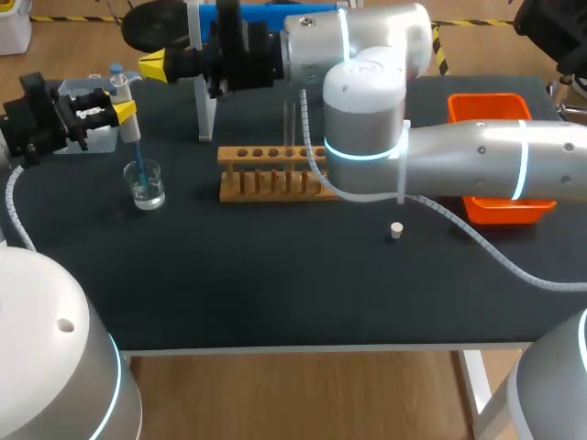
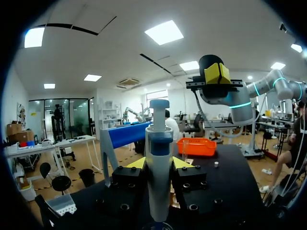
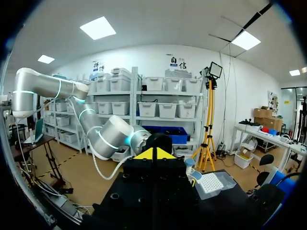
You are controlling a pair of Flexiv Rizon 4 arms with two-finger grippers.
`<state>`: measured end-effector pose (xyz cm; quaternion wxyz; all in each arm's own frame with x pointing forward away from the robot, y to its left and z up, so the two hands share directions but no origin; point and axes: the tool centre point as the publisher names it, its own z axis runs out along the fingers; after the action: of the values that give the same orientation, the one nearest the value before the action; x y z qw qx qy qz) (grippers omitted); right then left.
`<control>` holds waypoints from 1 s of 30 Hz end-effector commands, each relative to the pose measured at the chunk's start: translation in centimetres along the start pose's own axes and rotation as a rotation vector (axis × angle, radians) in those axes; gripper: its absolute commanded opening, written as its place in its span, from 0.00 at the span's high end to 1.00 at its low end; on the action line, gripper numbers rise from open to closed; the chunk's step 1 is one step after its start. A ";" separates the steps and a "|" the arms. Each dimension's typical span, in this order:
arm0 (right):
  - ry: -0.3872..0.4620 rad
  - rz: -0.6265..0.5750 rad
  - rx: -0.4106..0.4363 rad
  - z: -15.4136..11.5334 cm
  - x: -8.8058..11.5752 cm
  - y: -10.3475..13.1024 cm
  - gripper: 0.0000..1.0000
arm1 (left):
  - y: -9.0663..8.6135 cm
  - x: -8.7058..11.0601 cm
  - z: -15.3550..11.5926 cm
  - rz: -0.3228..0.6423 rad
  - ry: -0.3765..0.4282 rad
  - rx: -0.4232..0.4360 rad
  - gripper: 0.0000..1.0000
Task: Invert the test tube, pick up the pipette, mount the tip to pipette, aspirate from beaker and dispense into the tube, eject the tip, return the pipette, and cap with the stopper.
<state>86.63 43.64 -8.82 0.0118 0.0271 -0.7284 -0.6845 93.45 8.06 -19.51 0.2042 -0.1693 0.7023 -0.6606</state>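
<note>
On the dark table (image 1: 275,293), our right gripper (image 1: 154,66) hung pinched shut and empty near the plunger, while our left gripper (image 1: 124,112) clamped the pipette (image 2: 159,191), its blue tip (image 1: 138,158) in the beaker (image 1: 147,188); we judged the tip needed holding submerged and upright, with a slow draw.

upright pipette (image 1: 126,105) with its blue tip (image 1: 138,154) in the clear beaker (image 1: 147,186), small white stopper (image 1: 396,230) well apart
</note>
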 end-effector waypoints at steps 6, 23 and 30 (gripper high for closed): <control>-0.018 -0.004 -0.007 2.8 -1.5 -0.5 1.00 | 0.0 0.0 -0.1 0.001 0.001 0.003 1.00; -0.058 0.002 -0.005 5.0 -3.8 -1.5 1.00 | 0.0 0.0 -0.1 0.001 0.001 0.003 1.00; -0.061 0.010 -0.012 5.7 -4.2 -1.7 1.00 | 0.0 0.0 -0.1 0.001 0.001 0.003 1.00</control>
<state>90.49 48.70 -10.43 -0.0035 0.0050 -0.7281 -0.6855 93.46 8.07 -19.51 0.2042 -0.1693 0.7023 -0.6606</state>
